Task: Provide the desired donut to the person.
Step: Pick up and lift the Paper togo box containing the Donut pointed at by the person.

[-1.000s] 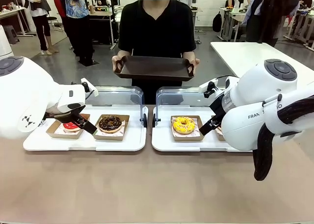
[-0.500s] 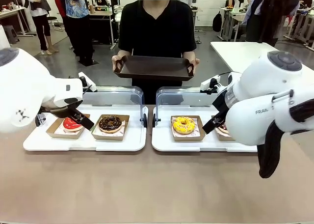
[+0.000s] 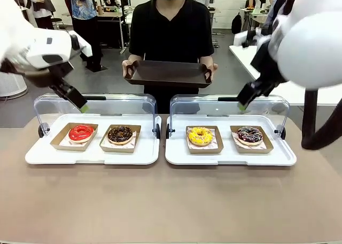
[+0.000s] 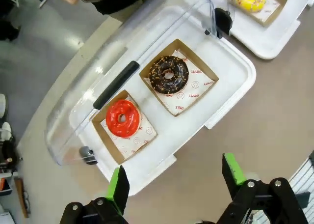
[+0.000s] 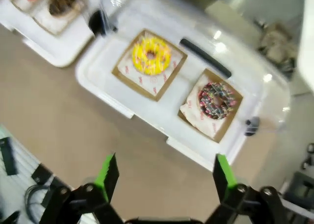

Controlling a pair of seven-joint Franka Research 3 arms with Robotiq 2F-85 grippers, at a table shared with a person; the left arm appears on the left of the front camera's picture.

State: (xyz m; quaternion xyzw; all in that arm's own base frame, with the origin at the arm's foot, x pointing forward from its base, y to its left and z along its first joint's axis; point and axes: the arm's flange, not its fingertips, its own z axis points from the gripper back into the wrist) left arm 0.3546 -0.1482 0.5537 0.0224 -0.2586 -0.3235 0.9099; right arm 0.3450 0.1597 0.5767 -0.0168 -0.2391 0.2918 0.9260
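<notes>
Honestly, nothing is getting grabbed yet.
Left fingers [image 4: 117, 184] and right fingers [image 5: 108, 172] are hanging open over 4 boxed donuts [image 3: 200, 135]; next up is gripping 1 for the person [image 3: 171, 32] holding a tray [image 3: 168, 74].

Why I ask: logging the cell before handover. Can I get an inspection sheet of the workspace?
Surface: tan table carrying two white serving trays, clear lids raised.
Job's things: red donut, chocolate donut, yellow donut, sprinkled donut, each in a cardboard tray; person holds brown tray.
Clutter: nothing seen.
End effectors: left end effector and right end effector open, empty, above the trays.
Cables: black hose on right arm.
Surroundings: bystanders, other tables behind.
</notes>
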